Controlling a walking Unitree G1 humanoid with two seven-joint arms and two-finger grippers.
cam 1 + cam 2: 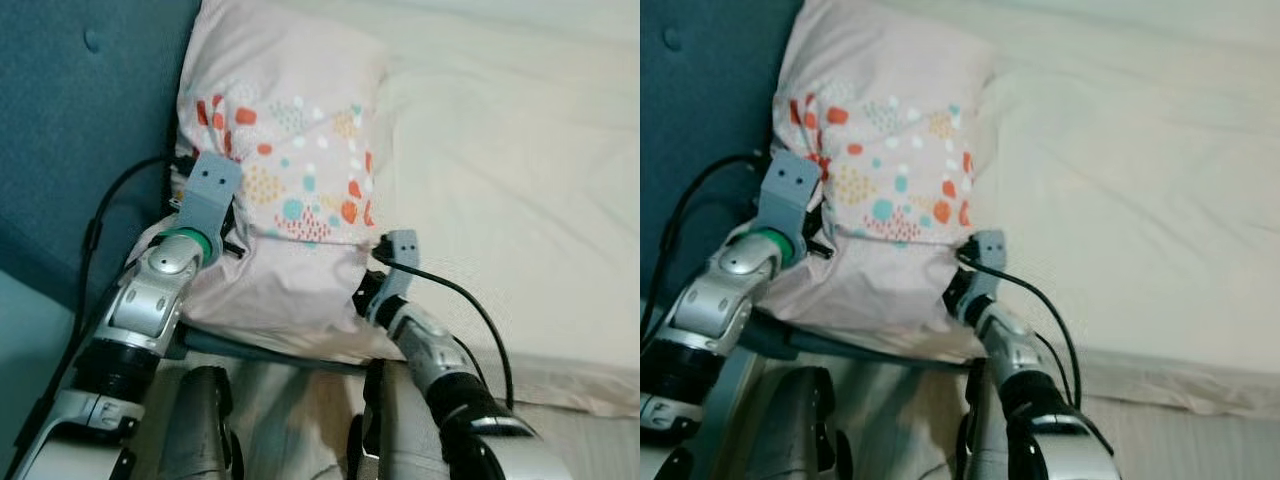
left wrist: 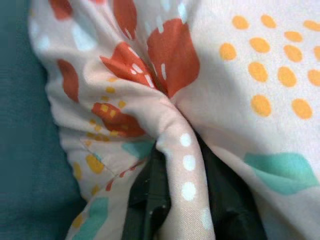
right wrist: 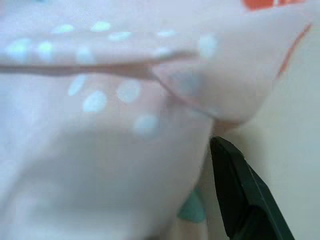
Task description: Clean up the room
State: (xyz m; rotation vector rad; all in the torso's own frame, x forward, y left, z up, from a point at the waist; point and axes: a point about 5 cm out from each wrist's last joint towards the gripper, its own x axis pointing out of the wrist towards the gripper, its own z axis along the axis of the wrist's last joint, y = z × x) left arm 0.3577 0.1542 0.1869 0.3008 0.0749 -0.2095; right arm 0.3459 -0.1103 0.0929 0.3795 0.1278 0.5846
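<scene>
Fabric of the pillow [image 2: 210, 75] is pinched in a fold between the two black fingers [image 2: 150, 200] of the left gripper [image 2: 182, 205], so that gripper is clenched on the pillow's left edge, next to the teal headboard [image 1: 90, 120]. The right gripper [image 1: 372, 262] sits against the pillow's other side, one black finger [image 3: 240, 195] showing just beside the cloth; whether it grips the cloth cannot be told.

The pillow, pale pink with orange, teal and white shapes, lies at the head of the bed [image 1: 520, 170], leaning on the headboard, with its near end over the mattress edge. The cream sheet beside it looks fairly smooth.

By this showing, the pillow is nearly placed; squaring it, letting go, and any tidying elsewhere remain. No brand, label or readable writing appears.
</scene>
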